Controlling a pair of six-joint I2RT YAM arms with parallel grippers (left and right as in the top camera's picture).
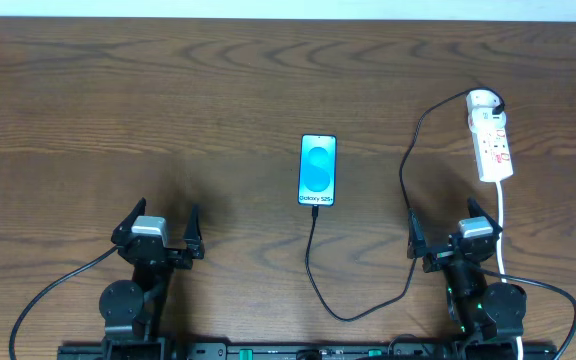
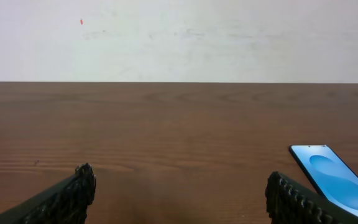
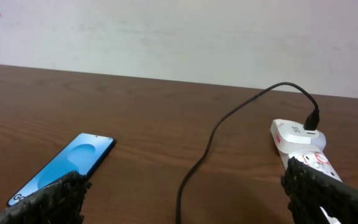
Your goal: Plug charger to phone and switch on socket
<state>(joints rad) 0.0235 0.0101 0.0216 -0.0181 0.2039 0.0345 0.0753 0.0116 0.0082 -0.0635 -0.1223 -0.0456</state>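
Note:
The phone (image 1: 318, 170) lies flat mid-table with its blue screen up; it also shows in the left wrist view (image 2: 335, 180) and the right wrist view (image 3: 67, 165). The black charger cable (image 1: 405, 170) runs from the plug on the white socket strip (image 1: 491, 140) down in a loop, and its tip (image 1: 314, 211) meets the phone's bottom edge. The cable (image 3: 213, 137) and the socket (image 3: 300, 140) show in the right wrist view. My left gripper (image 1: 158, 228) is open and empty, left of the phone. My right gripper (image 1: 455, 233) is open and empty, below the socket.
The socket's thick white cord (image 1: 503, 225) runs down beside my right arm. The charger's loop (image 1: 353, 312) lies between the two arm bases near the front edge. A pale wall stands behind the table's far edge (image 2: 179, 82).

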